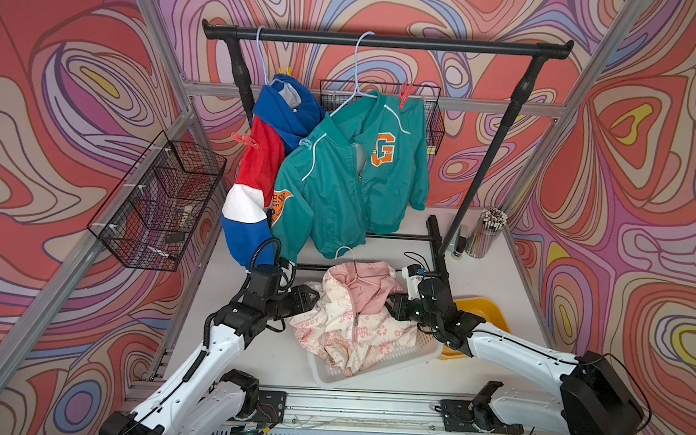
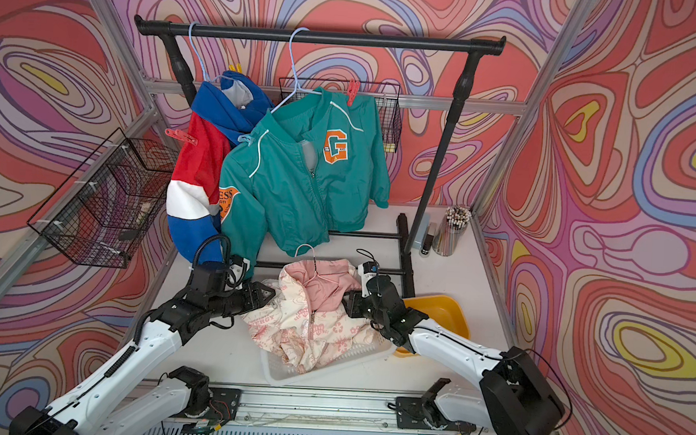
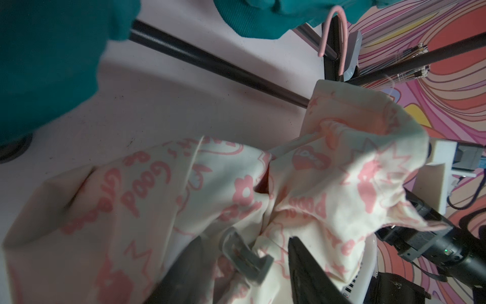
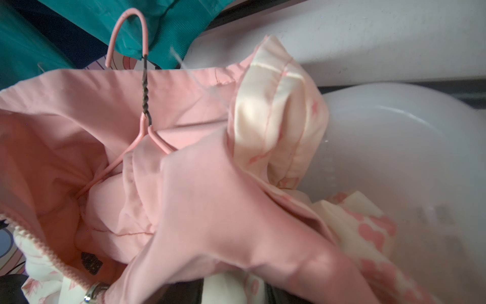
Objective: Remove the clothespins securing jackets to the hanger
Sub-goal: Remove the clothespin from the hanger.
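The left gripper has its jaws half apart on either side of a grey clothespin clipped to the pink-and-cream jacket, without clamping it. That jacket is heaped over the white basket near the tabletop's front edge. The right gripper stands part open at its pink shoulder fabric.

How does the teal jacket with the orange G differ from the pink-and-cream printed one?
The teal jacket with the orange G hangs from the black rail on a light blue hanger; the pink-and-cream printed jacket lies crumpled over the white plastic basket, its pink hanger unhooked. The teal jacket bears a red-orange clothespin at its shoulder; the pink-and-cream printed jacket bears a grey clothespin. Both are on wire hangers.
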Controlling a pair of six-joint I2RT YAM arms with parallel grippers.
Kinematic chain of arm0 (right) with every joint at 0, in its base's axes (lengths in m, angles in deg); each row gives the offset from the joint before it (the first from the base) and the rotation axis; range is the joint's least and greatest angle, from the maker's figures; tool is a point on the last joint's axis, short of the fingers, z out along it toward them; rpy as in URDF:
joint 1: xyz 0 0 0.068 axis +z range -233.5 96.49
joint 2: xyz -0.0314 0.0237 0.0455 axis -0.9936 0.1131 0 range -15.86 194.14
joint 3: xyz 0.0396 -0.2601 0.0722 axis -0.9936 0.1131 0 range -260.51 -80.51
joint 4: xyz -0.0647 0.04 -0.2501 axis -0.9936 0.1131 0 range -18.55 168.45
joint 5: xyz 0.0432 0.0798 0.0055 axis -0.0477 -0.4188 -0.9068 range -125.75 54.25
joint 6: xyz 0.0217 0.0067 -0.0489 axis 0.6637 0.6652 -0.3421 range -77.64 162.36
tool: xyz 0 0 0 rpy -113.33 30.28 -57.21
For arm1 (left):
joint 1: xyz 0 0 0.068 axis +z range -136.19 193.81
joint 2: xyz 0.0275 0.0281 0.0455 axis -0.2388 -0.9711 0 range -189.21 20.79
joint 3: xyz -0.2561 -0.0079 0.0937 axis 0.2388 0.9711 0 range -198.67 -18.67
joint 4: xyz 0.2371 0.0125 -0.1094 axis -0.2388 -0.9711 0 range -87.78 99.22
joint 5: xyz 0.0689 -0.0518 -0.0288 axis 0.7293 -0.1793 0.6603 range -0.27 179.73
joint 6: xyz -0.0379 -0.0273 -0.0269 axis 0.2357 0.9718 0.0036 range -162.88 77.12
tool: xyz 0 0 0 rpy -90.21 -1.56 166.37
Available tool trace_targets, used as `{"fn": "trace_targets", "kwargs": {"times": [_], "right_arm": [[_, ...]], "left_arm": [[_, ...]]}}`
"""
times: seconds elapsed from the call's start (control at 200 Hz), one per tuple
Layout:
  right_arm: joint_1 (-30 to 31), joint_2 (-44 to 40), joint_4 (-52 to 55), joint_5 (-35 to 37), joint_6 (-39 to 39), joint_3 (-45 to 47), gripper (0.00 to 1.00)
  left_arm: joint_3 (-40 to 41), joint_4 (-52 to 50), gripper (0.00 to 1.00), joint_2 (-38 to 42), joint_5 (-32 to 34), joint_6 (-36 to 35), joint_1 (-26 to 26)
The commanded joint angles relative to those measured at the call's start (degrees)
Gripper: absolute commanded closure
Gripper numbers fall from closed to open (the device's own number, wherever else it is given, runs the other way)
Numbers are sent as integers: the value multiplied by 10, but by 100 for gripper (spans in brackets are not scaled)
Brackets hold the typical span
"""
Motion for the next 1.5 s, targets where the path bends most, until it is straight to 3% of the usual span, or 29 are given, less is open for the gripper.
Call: {"fn": "trace_targets", "kwargs": {"times": [0.0,0.15,0.756,1.277,1.497], "right_arm": [[-8,24,77,1,-5,35,61],[-9,26,70,-5,-2,39,61],[-11,20,64,-18,2,43,61],[-12,9,63,-29,6,42,62],[-12,5,65,-32,6,42,62]], "left_arm": [[21,48,47,1,-17,29,5],[52,128,48,3,-48,65,6],[105,172,64,36,-53,109,18],[111,181,87,46,-67,122,18],[77,135,99,57,-61,106,19]]}}
